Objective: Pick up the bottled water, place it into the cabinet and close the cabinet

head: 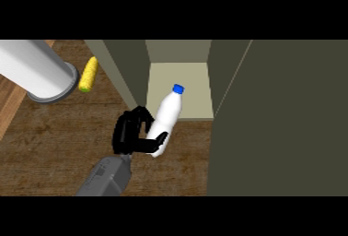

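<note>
My left hand [136, 133] curled round the bottled water [168, 110], bottle tilted, blue cap over the open cabinet [187, 76] shelf's near edge, dark door panel [285, 115] close right, open desk [54, 147] left, corn [88, 73] far left.

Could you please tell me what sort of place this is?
Most likely a kitchen: there is a wooden counter, an open cabinet standing on it, and a corn cob lying nearby. A hand holds a water bottle at the cabinet's opening.
</note>
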`<state>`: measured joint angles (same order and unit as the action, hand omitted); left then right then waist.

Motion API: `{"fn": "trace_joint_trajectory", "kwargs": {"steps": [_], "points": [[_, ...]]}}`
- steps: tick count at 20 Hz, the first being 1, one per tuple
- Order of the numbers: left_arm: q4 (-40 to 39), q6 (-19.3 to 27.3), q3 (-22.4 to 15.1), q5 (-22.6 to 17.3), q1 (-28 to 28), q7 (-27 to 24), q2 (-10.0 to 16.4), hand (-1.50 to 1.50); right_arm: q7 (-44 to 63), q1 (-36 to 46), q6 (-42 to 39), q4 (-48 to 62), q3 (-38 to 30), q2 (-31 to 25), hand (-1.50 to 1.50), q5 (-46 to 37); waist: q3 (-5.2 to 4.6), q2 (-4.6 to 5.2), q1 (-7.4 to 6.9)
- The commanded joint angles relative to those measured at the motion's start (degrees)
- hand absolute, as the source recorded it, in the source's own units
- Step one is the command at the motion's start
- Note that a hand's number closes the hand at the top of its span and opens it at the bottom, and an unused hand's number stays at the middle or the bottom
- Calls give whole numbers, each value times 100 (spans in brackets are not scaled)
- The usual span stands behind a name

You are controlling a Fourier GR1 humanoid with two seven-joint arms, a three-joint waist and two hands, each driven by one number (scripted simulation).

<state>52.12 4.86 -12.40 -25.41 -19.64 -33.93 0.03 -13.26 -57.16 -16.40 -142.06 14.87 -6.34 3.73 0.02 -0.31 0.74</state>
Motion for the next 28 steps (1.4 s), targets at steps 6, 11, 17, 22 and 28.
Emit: {"fn": "trace_joint_trajectory", "kwargs": {"steps": [6,11,17,22,28], "points": [[579,1799,-1216,-275,-823,735,-3,150,324,34,-30,-510,-436,-117,-150,649,-4,29,58],[-170,2189,-911,-135,-2083,1227,-3,150,307,384,-34,-318,-675,-86,-150,853,-1,57,66],[-1195,2509,-773,-518,-2952,1382,-3,150,232,184,-261,-336,-827,-174,-150,977,-3,73,156],[-2303,2345,-578,-541,-3553,1192,-3,150,107,421,-287,-113,-898,-75,-150,945,-4,115,235],[-3355,2946,-704,-34,-4000,1102,-1,150,189,378,-366,-317,-946,-114,-150,966,-5,144,291]]}}
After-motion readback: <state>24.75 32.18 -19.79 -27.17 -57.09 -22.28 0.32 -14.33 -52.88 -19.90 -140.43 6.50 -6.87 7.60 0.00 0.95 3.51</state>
